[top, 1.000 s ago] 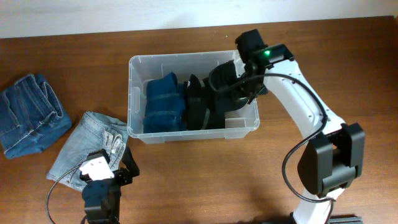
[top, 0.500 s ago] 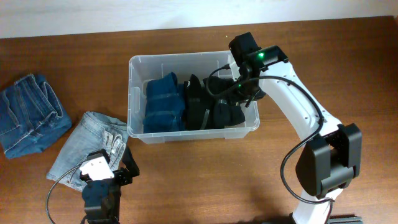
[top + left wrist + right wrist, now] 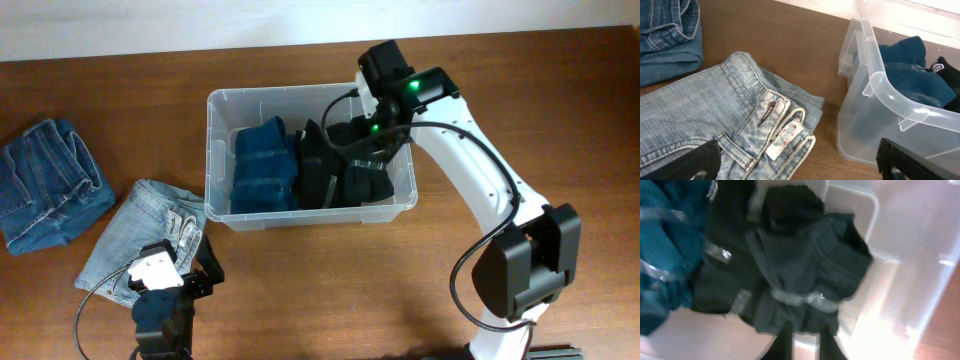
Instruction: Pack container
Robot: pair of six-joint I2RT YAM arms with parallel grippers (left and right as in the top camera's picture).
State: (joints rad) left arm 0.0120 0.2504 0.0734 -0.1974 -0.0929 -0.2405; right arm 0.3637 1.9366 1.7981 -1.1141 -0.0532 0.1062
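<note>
The container [image 3: 215, 150] is a clear tub in the middle of the table. It holds a folded blue garment [image 3: 265, 168] at its left end and black garments [image 3: 322, 170] beside it. Another black garment [image 3: 366, 183] lies at the right end. My right gripper [image 3: 375, 130] hangs over the tub's right end. In the right wrist view its fingers [image 3: 804, 342] stand slightly apart at the edge of the black garment [image 3: 805, 265], with nothing between them. My left gripper [image 3: 800, 160] is open and empty, low over light blue jeans [image 3: 715, 120] just left of the container [image 3: 880, 75].
The light blue jeans [image 3: 140, 225] lie on the wooden table left of the tub's front. Folded darker jeans [image 3: 50, 195] lie at the far left and also show in the left wrist view [image 3: 665, 35]. The right arm reaches in from the front right.
The black garment has left my right gripper and now lies in the tub's right end. The right gripper has moved back and to the left. The left arm has not moved.
</note>
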